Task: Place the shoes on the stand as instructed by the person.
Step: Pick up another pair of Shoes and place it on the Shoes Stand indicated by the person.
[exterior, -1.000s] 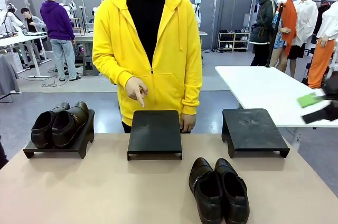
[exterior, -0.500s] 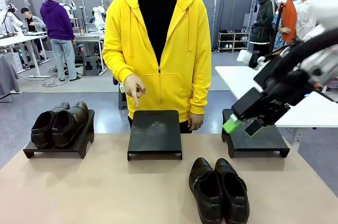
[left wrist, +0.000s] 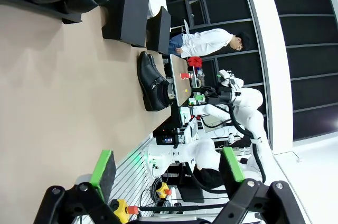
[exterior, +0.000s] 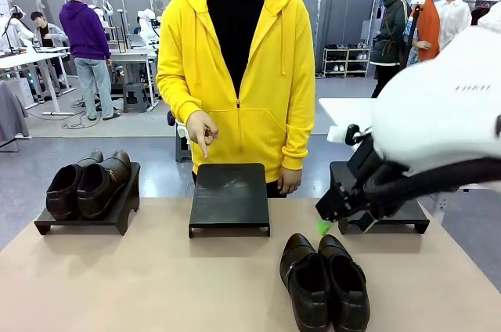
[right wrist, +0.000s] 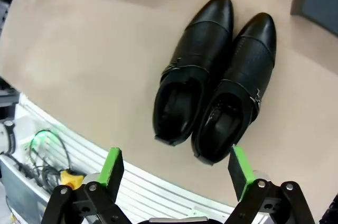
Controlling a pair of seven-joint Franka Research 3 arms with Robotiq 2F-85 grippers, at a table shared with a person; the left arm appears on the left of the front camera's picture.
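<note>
Brings right gripper (exterior: 344, 225) lower than before, over the 2 buckled black shoes (exterior: 325, 281); keeps it spread, empty. Holds left gripper (left wrist: 166, 174) spread too.

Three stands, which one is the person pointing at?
The middle stand, right below the person's downward-pointing hand. The left stand holds a dark pair; the right stand lies off to the side.

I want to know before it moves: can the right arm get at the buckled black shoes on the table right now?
Probably yes. The right gripper hangs open above the buckled shoes, which lie side by side on the table with nothing between them and the open fingers.
</note>
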